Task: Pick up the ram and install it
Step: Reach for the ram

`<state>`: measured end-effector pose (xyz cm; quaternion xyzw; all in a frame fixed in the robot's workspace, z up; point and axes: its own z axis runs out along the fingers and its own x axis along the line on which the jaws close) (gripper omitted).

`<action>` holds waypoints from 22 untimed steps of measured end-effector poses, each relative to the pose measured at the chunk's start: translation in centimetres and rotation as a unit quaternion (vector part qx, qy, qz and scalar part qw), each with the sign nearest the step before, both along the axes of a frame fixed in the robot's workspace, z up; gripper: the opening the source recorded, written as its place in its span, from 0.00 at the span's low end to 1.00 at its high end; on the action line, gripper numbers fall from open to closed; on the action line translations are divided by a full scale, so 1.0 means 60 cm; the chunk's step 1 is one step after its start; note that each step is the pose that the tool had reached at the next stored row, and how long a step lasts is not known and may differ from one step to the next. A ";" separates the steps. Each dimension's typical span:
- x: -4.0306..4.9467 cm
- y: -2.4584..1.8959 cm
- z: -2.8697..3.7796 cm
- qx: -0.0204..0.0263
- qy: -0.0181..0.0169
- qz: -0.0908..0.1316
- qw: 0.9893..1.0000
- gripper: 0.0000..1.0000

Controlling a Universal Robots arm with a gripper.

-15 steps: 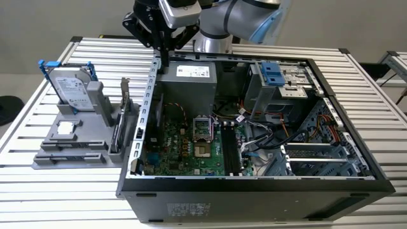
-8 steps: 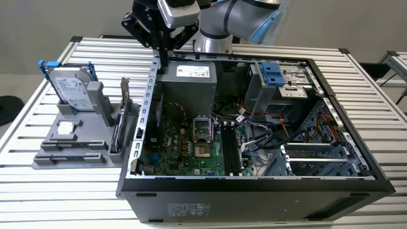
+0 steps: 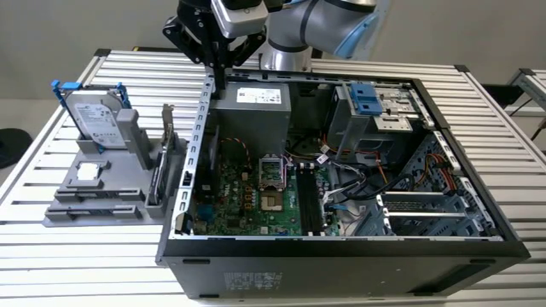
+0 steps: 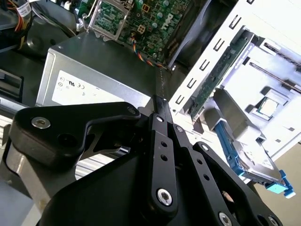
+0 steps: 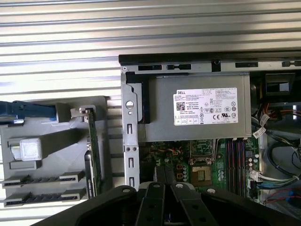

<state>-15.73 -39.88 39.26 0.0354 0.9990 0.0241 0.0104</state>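
Note:
My gripper [image 3: 220, 82] hangs above the back edge of the open computer case [image 3: 444, 128], over the grey power supply [image 3: 252, 112]. In both wrist views its black fingers [image 4: 159, 117] [image 5: 164, 176] are pressed together with nothing between them. A long thin dark stick that looks like the ram [image 3: 306, 201] stands on edge in a slot on the green motherboard [image 3: 247, 198], well below and in front of the gripper. Whether it is fully seated I cannot tell.
On the exterior view's left, a grey holder [image 3: 94, 214] carries a hard drive in a blue frame [image 3: 92, 118], a card with a metal bracket [image 3: 166, 150] standing on edge, and two long slots at its front. Cables and drive cages fill the case's right half.

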 end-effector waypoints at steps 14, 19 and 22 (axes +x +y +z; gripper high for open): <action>-0.012 -0.0001 0.000 0.000 0.000 0.000 1.000 0.00; -0.029 0.0000 0.000 0.000 0.000 0.002 1.000 0.00; -0.040 0.0000 0.000 0.000 0.000 0.004 1.000 0.00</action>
